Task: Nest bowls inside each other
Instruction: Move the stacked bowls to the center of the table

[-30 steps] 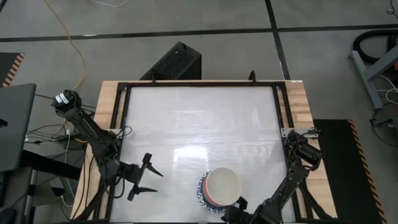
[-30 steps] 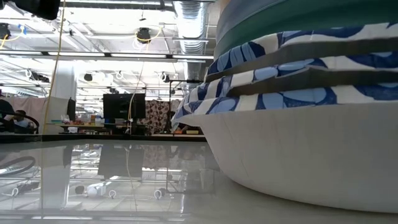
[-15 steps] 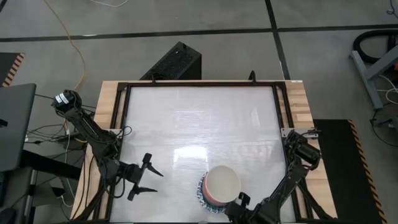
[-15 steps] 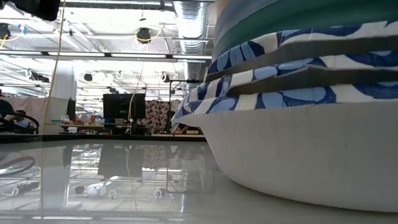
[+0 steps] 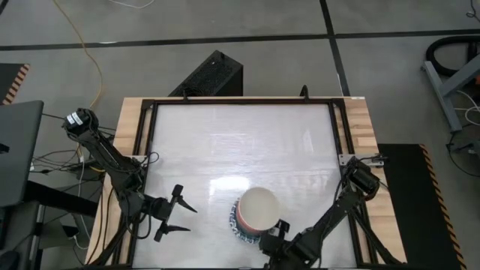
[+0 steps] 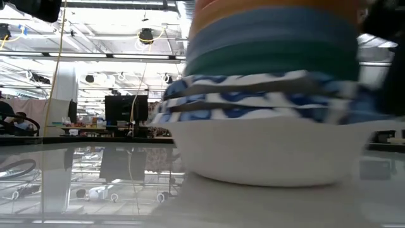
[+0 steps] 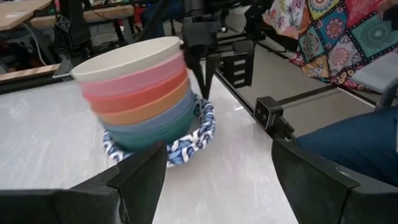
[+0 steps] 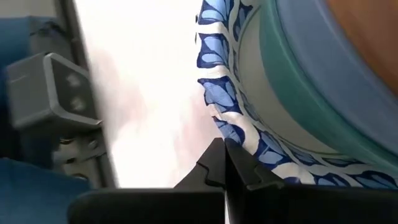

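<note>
One bowl stack point(image 5: 253, 216); R gripper point(image 5: 277, 232) shut beside.

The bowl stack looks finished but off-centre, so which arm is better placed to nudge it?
Probably the right: its shut claw sits right against the bowl stack. The left claw waits open, farther away.

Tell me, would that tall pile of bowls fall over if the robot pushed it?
The stack of bowls probably slides instead of tipping if pushed low: its bottom bowl is wide. It already leans in the left wrist view, so a high push might topple it. The glossy table likely lets it slip easily.
</note>
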